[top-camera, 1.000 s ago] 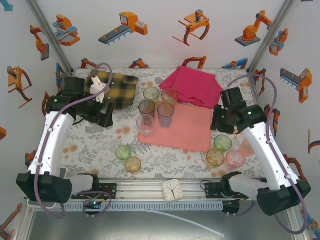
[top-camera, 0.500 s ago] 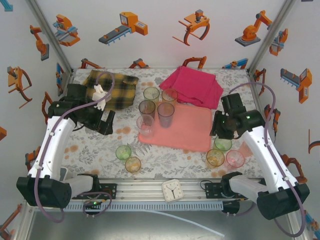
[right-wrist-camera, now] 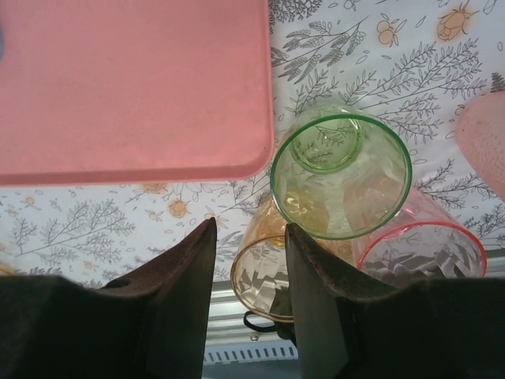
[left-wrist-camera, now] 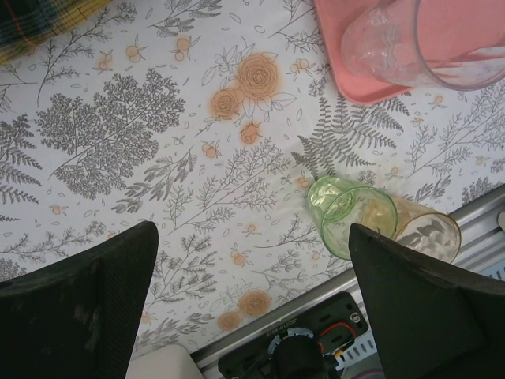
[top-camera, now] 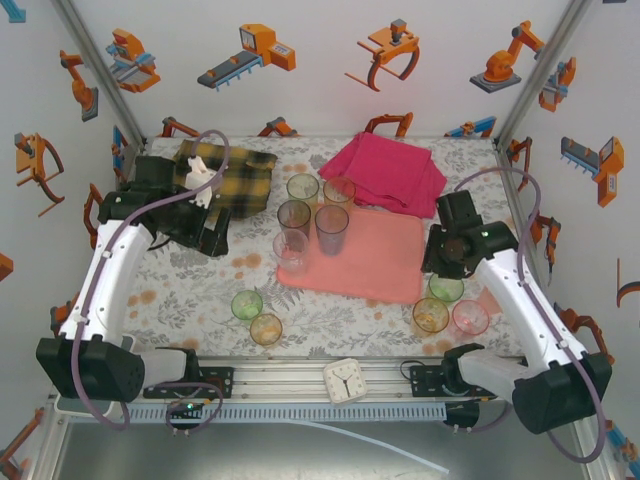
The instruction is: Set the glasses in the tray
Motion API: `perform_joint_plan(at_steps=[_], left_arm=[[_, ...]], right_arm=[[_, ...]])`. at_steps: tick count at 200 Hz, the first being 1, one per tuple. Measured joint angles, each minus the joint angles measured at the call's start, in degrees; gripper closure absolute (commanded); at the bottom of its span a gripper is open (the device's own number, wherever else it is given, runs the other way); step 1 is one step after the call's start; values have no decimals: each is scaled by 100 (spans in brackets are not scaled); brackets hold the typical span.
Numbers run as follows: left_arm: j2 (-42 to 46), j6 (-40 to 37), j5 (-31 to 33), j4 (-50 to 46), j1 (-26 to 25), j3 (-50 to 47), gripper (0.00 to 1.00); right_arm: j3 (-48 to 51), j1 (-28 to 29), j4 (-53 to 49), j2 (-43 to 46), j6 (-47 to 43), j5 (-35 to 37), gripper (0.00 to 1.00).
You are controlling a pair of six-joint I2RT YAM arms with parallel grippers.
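Observation:
The salmon-pink tray (top-camera: 375,262) lies mid-table. Several glasses stand at its far left end, among them a green one (top-camera: 302,187), two grey ones (top-camera: 331,226) and a clear one (top-camera: 291,250) on the tray's corner (left-wrist-camera: 330,39). A green glass (top-camera: 247,304) and an amber glass (top-camera: 266,328) stand on the table to the front left. My left gripper (top-camera: 213,238) hovers wide open over bare tablecloth (left-wrist-camera: 252,237), holding nothing. My right gripper (top-camera: 437,268) hangs partly open (right-wrist-camera: 249,229) close to a green glass, with an amber glass and a pink glass (right-wrist-camera: 426,253) beside it, gripping none.
A magenta cloth (top-camera: 385,170) lies behind the tray and a yellow-black plaid cloth (top-camera: 235,178) at the back left. A small white clock (top-camera: 346,380) sits on the front rail. Frame posts and walls close in the sides.
The right gripper's fingers have narrowed a little and its arm has shifted slightly over the three glasses. The left arm dipped nearer and drew back. No glass has moved.

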State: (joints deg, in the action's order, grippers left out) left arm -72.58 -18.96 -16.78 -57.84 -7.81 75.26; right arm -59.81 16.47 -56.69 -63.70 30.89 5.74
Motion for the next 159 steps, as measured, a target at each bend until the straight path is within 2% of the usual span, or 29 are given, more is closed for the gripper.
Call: perform_joint_plan(at_steps=[159], left_arm=[[-63, 33, -26, 96, 0, 17, 1]], right_arm=[[476, -7, 535, -741, 109, 334, 66]])
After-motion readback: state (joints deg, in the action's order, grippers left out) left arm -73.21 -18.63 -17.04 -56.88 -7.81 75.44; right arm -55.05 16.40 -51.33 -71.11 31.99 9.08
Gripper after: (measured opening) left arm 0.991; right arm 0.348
